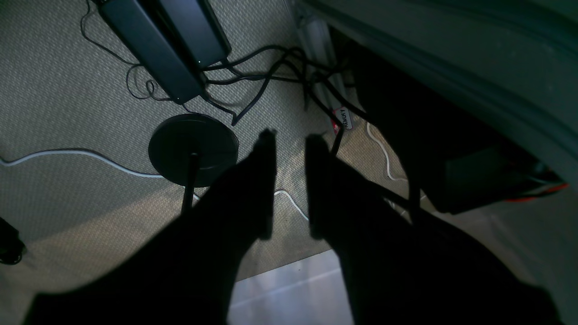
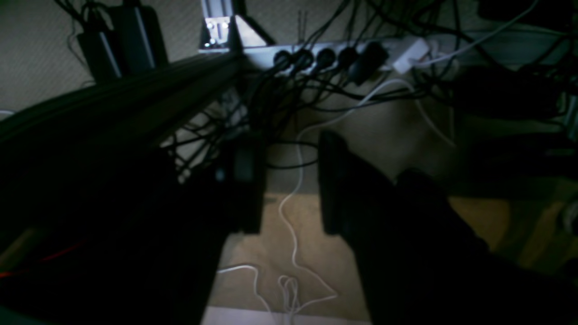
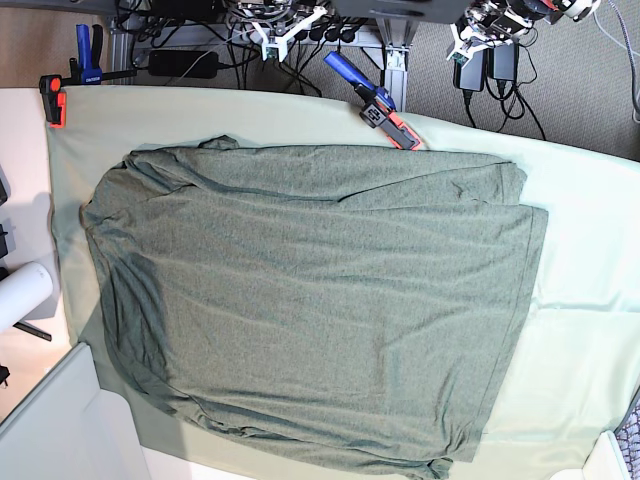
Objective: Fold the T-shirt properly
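Observation:
The T-shirt [image 3: 310, 300], dark heathered grey-green, lies spread flat over most of the pale mint table sheet [image 3: 590, 300] in the base view, with some folds along its far and left edges. Neither wrist view shows the shirt. My left gripper [image 1: 291, 135] is open and empty, looking down at carpet and cables behind the table. My right gripper [image 2: 289, 144] is open and empty, also over the floor and cables. Both arms sit beyond the table's far edge, the left at the top right [image 3: 480, 35] and the right at the top middle [image 3: 272, 25].
A blue and orange clamp [image 3: 378, 103] grips the far table edge, and one more clamp sits at the far left. A white roll [image 3: 20, 295] lies at the left. A power strip [image 2: 343, 52], a round black base [image 1: 193, 149] and power bricks [image 1: 167, 40] lie on the floor.

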`<action>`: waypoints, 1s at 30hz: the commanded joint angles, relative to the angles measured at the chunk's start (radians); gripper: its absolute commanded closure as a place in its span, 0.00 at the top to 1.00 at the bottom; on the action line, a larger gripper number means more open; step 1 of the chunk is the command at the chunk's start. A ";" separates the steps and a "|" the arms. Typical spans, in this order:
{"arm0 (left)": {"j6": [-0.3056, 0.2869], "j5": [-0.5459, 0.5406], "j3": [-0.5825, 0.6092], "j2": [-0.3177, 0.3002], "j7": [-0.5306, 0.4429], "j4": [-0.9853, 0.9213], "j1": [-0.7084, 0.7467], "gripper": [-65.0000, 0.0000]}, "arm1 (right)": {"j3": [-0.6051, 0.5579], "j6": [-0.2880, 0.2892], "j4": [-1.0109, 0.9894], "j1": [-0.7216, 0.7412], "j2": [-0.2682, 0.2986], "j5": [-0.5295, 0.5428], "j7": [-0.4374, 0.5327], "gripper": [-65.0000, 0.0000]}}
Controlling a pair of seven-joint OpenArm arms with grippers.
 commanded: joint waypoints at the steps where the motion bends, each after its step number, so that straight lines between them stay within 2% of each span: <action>1: 0.004 0.002 -0.001 0.002 -0.008 0.005 0.000 0.24 | -0.002 -0.001 0.008 -0.003 0.005 0.001 0.009 0.32; 15: 0.003 0.002 -0.001 0.002 -0.022 0.005 0.000 0.24 | -0.002 -0.001 0.008 -0.003 0.005 0.001 0.009 0.32; 19: -0.065 0.083 -0.001 0.002 0.023 0.026 0.002 0.24 | -0.002 -0.001 0.008 -0.003 0.005 0.001 0.009 0.32; 21: -0.064 0.127 -0.001 0.002 0.019 0.031 0.004 0.24 | -0.002 -0.001 0.008 -0.003 0.005 0.001 0.008 0.32; 24: -0.064 0.158 -0.001 0.002 -0.004 0.031 0.006 0.24 | -0.002 0.009 0.008 -0.005 0.008 0.000 0.008 0.32; 27: -0.063 0.159 -0.001 -0.001 -0.077 0.037 0.024 0.24 | -0.005 0.055 0.011 -0.016 0.023 -0.032 0.008 0.32; 30: -0.064 0.164 -0.001 -0.007 -0.128 0.089 0.071 0.24 | -0.041 0.063 0.041 -0.050 0.040 -0.064 0.008 0.32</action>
